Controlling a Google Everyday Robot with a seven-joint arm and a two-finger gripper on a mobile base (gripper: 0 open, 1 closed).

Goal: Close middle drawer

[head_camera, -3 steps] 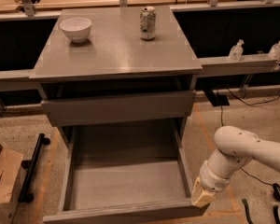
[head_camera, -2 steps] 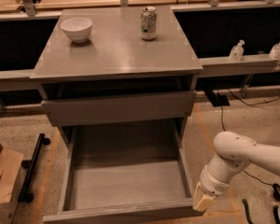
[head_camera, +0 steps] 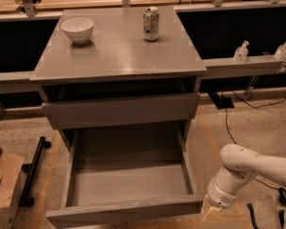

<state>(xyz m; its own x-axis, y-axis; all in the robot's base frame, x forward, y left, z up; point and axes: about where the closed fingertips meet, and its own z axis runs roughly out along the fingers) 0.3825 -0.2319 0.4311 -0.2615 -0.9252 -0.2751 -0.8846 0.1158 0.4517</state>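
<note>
middle drawer (head_camera: pixel 124 213) open, pincer (head_camera: pixel 206 215) beside its front

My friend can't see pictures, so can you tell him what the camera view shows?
The middle drawer of a grey cabinet is pulled far out, with the robot's gripper low beside its front corner, on the picture's right. A white bowl and a can stand on the cabinet's top.

Open middle drawer (head_camera: pixel 127 182), end effector (head_camera: pixel 208 213) beside
</note>
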